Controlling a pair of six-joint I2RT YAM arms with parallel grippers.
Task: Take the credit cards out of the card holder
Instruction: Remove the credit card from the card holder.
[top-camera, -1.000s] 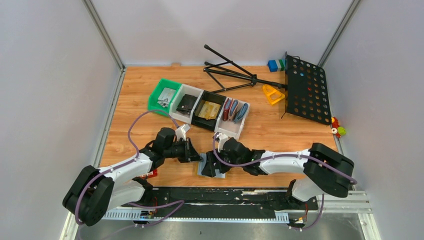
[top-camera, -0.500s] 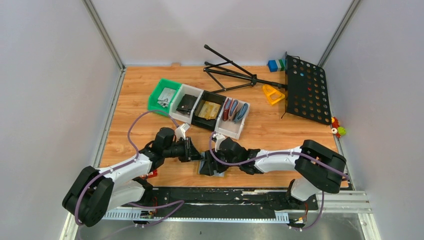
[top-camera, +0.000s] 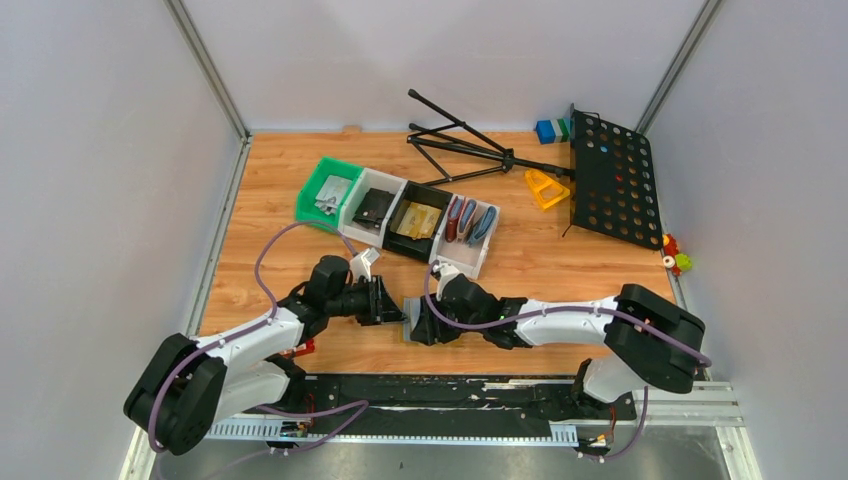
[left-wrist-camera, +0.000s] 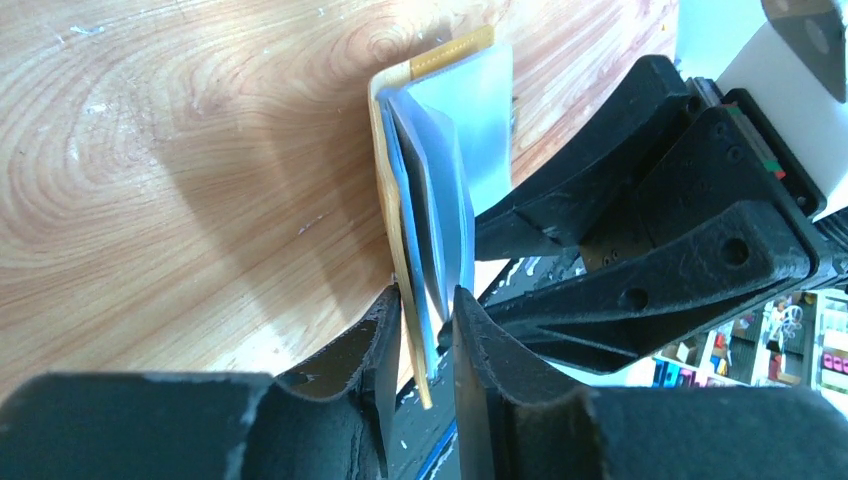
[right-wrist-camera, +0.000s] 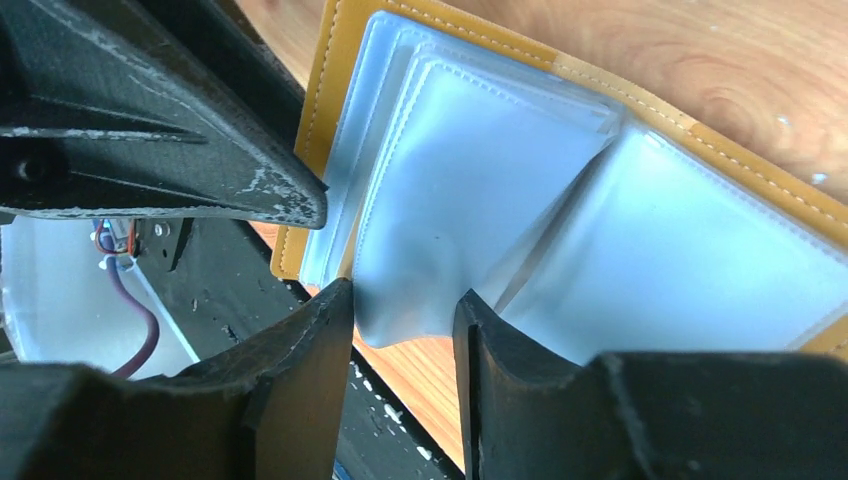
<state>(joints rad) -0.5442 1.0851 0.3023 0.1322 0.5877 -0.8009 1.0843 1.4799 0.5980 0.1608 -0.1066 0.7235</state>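
Observation:
The mustard card holder (left-wrist-camera: 400, 130) stands open on its edge on the wood, with its pale grey-blue sleeves (right-wrist-camera: 470, 190) fanned out. My left gripper (left-wrist-camera: 428, 325) is opening at its lower edge, with the cover and several sleeves between its fingers. My right gripper (right-wrist-camera: 405, 330) faces the open inside; its fingers stand apart with one buckled sleeve edge between them. In the top view the left gripper (top-camera: 388, 305) and the right gripper (top-camera: 418, 328) meet at the holder (top-camera: 407, 328) near the front edge. No loose credit card shows; any cards in the sleeves are hidden.
A row of bins stands behind: green (top-camera: 325, 190), white (top-camera: 372, 207), black (top-camera: 415, 220) with gold-tan items, and white (top-camera: 468, 225) with red and blue wallets. A black tripod (top-camera: 470, 150) and a perforated panel (top-camera: 612, 175) lie at the back right. A black strip (top-camera: 450, 390) runs along the front.
My right gripper has shifted slightly toward the left gripper and away from the front edge, against the holder. The left arm has hardly moved.

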